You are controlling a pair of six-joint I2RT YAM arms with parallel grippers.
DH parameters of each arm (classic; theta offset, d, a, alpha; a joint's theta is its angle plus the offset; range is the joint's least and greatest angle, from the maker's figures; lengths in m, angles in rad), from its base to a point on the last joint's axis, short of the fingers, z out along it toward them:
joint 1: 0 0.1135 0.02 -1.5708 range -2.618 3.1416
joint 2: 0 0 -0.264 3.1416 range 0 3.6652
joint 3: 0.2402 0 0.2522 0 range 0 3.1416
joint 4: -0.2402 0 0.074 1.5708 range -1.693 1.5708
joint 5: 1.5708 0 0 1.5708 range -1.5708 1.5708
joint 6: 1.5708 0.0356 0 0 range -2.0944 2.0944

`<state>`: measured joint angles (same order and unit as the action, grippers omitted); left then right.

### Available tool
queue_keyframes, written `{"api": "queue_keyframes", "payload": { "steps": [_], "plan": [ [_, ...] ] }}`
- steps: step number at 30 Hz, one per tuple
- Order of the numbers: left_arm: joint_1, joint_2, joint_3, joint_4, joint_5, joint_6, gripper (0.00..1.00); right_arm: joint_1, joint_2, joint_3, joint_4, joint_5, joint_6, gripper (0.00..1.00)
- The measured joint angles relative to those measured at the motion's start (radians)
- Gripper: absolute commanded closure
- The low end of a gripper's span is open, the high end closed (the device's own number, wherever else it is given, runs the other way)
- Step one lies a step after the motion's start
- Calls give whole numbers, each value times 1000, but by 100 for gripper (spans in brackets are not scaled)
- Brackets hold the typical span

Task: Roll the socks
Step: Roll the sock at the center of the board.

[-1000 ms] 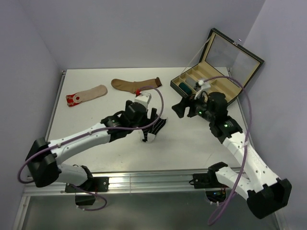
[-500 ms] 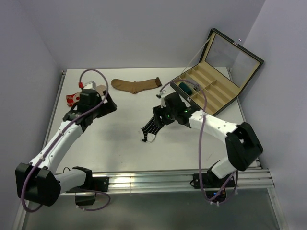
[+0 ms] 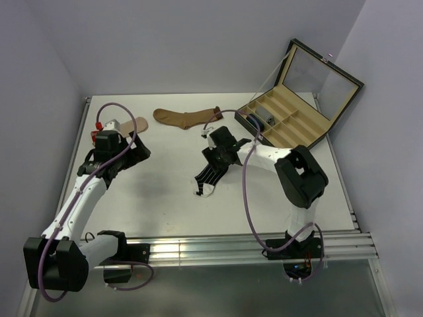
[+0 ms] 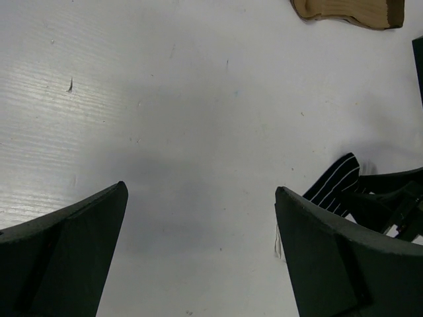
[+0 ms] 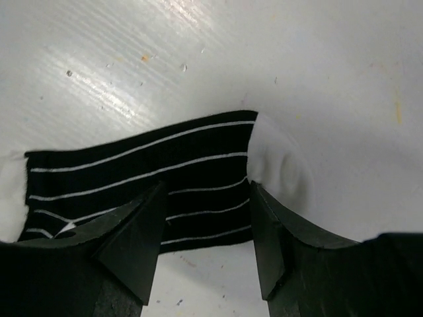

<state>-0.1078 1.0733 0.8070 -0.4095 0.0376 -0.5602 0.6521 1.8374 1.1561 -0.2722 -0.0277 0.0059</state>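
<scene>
Since a second ago the arms have swapped roles. The left arm has swung away from the middle of the surface to the left side. The right arm has left the case and reached across to the striped sock.

The black sock with white stripes (image 3: 209, 177) lies flat near the middle of the white surface (image 3: 165, 198), roughly where it was. Its long axis runs diagonally: the white tip points toward the near edge and slightly left, and the other end runs up and right beneath the right gripper (image 3: 219, 157). In the right wrist view the sock stretches side to side. The jaws stand partway apart just over its near edge, spread along its length, with no fabric visibly pinched. The right arm is clearly the nearer one, so a roll would probably start from the end under it.

The left gripper (image 3: 135, 150) hangs well apart to the left, jaws wide and holding nothing, with the sock off to its right. Beside that arm lies a beige sock (image 3: 134, 123), partly hidden. A brown sock (image 3: 187, 117) lies near the far edge, and an open compartment case (image 3: 321, 74) sits at the far right.
</scene>
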Motion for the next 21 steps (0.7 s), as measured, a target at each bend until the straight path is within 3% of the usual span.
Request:
{"api": "queue_keyframes", "payload": {
  "steps": [6, 12, 21],
  "plan": [
    [20, 4, 0, 5, 16, 1, 1, 1, 85, 103, -52, 36, -47, 40],
    [26, 4, 0, 5, 26, 0, 2, 25, 42, 125, -63, 85, -31, 34],
    [39, 5, -1, 8, 51, 0, 2, 266, -59, 115, -58, 141, 87, 30]
  ]
}}
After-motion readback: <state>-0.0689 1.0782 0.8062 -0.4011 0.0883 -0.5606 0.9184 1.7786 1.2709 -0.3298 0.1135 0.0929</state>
